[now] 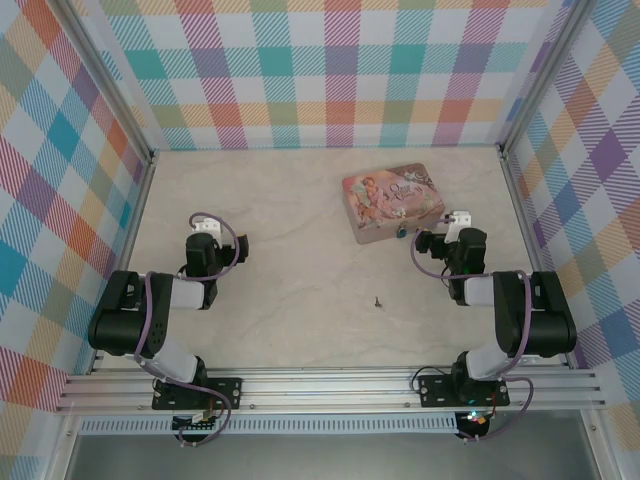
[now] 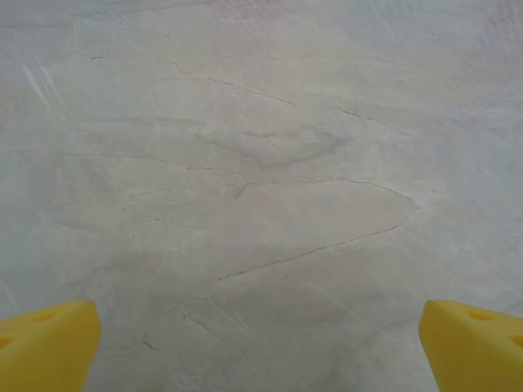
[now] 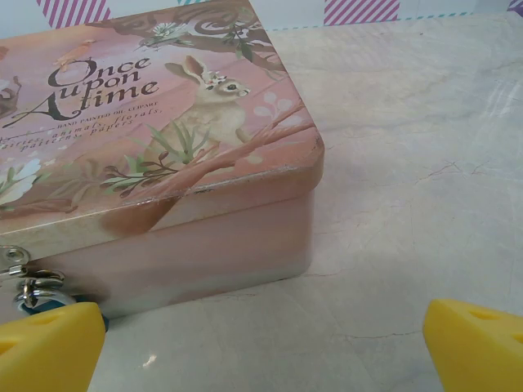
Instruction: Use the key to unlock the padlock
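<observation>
Top view: we note the tin [image 1: 393, 203] right of centre, the padlock [image 1: 401, 232] at its lower edge, and the key [image 1: 377, 299] lower on the table [image 1: 290, 200], well apart.
Left wrist: left gripper [image 2: 257, 339] spread wide above bare marble.
Right wrist: right gripper [image 3: 261, 339] spread wide, empty; the padlock hangs at lower left on the tin's front.

Pale marbled table [image 1: 280, 200], pink pictured tin [image 1: 393, 202] toward back right, small key [image 1: 377, 299] nearer front
</observation>
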`<state>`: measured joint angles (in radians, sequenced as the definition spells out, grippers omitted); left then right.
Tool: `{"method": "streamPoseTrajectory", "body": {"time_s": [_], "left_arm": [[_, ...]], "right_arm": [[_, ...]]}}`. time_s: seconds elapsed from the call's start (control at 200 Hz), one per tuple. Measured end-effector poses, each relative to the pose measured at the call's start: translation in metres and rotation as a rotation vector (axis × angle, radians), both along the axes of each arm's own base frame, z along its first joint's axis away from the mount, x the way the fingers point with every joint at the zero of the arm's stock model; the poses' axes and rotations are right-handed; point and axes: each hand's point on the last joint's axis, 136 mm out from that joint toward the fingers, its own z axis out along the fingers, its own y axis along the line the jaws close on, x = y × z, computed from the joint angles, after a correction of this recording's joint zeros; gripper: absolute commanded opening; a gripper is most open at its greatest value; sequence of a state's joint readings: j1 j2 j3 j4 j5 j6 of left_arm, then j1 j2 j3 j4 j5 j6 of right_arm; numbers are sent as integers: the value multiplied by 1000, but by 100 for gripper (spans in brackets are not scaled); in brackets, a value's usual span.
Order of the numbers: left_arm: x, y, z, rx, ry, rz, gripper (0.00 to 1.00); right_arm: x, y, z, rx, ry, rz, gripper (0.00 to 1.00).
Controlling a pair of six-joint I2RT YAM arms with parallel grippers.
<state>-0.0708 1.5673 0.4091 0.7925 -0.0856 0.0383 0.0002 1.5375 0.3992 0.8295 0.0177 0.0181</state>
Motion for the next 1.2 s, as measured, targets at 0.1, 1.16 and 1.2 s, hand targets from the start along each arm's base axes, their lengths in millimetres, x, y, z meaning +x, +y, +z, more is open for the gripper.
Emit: {"method": "streamPoseTrajectory", "body": {"time_s": [0.1,1.16,1.2], "left_arm": [[0,0,0,0,0,0,100],[-3,1,103,-210,-119,90,100],[-3,-2,110,-265,-117,94,100]], "right_arm": [[0,0,0,0,0,0,100],[-12,-7,49,86,-25,-3,100],[-12,-7,60,102,-24,-10,100]]}}
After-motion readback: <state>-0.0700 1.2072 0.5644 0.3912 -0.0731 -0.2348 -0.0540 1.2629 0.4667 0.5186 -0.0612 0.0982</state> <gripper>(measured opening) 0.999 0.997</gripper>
